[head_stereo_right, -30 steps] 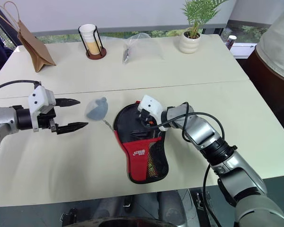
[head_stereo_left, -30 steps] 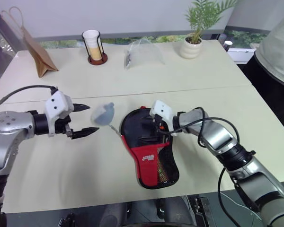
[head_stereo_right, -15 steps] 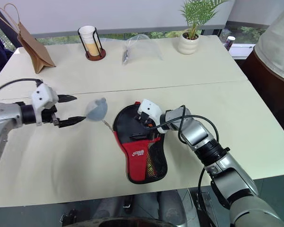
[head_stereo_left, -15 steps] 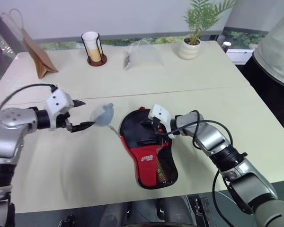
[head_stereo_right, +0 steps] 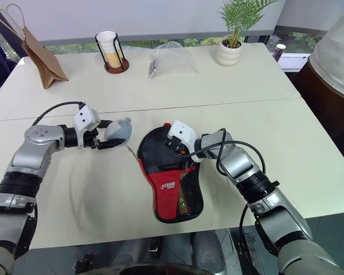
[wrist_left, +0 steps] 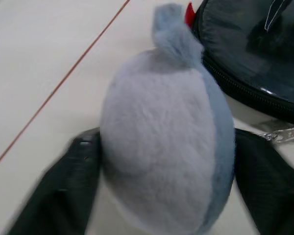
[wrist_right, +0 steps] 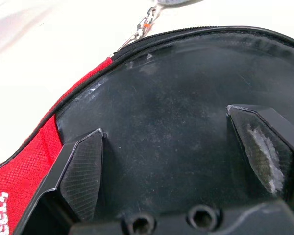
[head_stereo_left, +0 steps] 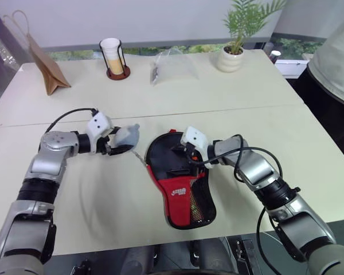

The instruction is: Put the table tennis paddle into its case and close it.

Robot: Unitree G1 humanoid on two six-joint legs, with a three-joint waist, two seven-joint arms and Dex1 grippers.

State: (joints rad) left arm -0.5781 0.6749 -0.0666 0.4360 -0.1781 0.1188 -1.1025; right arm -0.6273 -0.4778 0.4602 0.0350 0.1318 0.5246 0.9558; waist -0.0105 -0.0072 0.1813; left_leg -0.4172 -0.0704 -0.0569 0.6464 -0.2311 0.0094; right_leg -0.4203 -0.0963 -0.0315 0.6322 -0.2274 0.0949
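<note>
Since the earlier frame, left gripper [head_stereo_right: 106,139] has advanced right to the grey plush charm [head_stereo_right: 119,130], its fingers now flanking it, closing but grip unconfirmed. Case [head_stereo_left: 180,183] lies at the near centre of the table [head_stereo_left: 264,114]. Right gripper [head_stereo_left: 190,156] hangs over the case's black face, jaws wide, empty. Paddle not identifiable. Case judged light, soft, pliable; grasp by rim, zip pull or the charm chained to it
</note>
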